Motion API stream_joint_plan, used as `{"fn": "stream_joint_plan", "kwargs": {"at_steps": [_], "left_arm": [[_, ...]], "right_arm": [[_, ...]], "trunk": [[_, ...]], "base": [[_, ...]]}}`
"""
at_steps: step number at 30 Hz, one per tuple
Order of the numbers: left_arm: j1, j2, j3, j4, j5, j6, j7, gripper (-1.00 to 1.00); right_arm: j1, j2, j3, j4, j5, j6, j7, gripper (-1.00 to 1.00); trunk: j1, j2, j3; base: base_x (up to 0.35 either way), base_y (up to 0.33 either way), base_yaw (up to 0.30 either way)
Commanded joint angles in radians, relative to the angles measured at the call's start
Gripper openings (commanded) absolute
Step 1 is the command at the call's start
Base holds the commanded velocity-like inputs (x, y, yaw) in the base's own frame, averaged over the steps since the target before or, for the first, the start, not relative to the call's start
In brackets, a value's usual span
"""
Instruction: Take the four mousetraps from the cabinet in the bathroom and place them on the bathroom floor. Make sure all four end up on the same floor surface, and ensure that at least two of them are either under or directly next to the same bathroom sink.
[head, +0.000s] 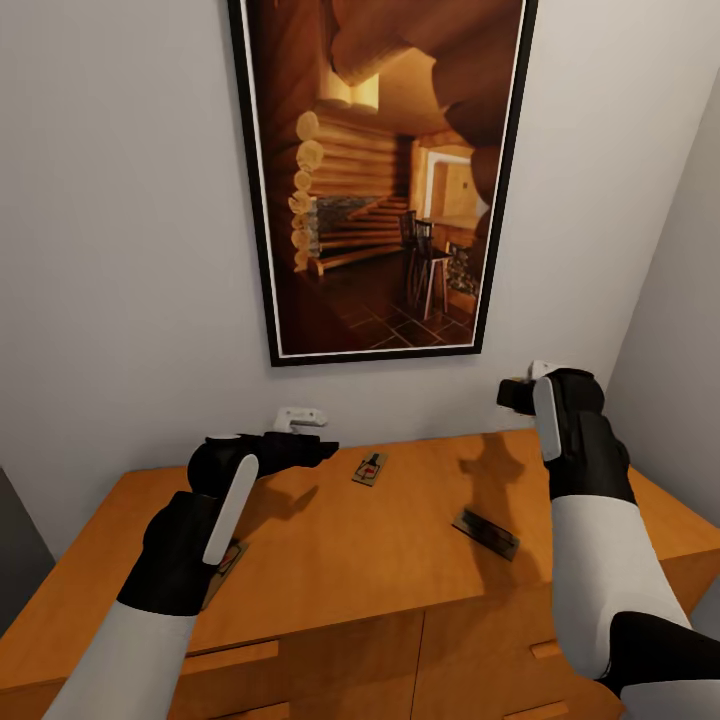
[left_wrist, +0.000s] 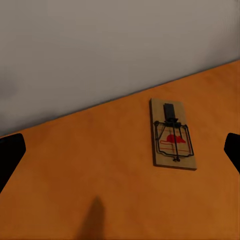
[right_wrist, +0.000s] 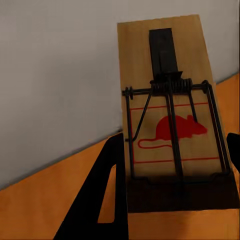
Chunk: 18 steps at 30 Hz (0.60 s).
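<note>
Three tan mousetraps (head: 370, 469) lay flat on the orange-brown cabinet (head: 330, 560); a fourth (right_wrist: 170, 115) was held above it.

White forearms (head: 600, 570), black wrist housings (head: 590, 450), pale grey strip along each wrist, black fingers (left_wrist: 11, 155), smooth rounded shells
</note>
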Motion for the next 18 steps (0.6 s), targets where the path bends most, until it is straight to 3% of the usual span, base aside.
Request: {"fn": "stream_joint_plan", "kwargs": {"at_steps": [1, 18], "left_arm": [[-0.001, 0.0, 0.001, -0.001, -0.003, 0.005, -0.005, 1.0], [-0.001, -0.001, 0.001, -0.001, -0.003, 0.005, -0.005, 1.0]], "right_arm": [[-0.001, 0.001, -0.002, -0.021, -0.008, 0.003, -0.006, -1.0], [-0.001, 0.001, -0.003, -0.06, -0.011, 0.003, -0.005, -1.0]], "trunk": [[0.0, -0.001, -0.001], [0.0, -0.001, -0.001]], "base": [[0.0, 0.0, 0.0], [0.0, 0.0, 0.0]]}}
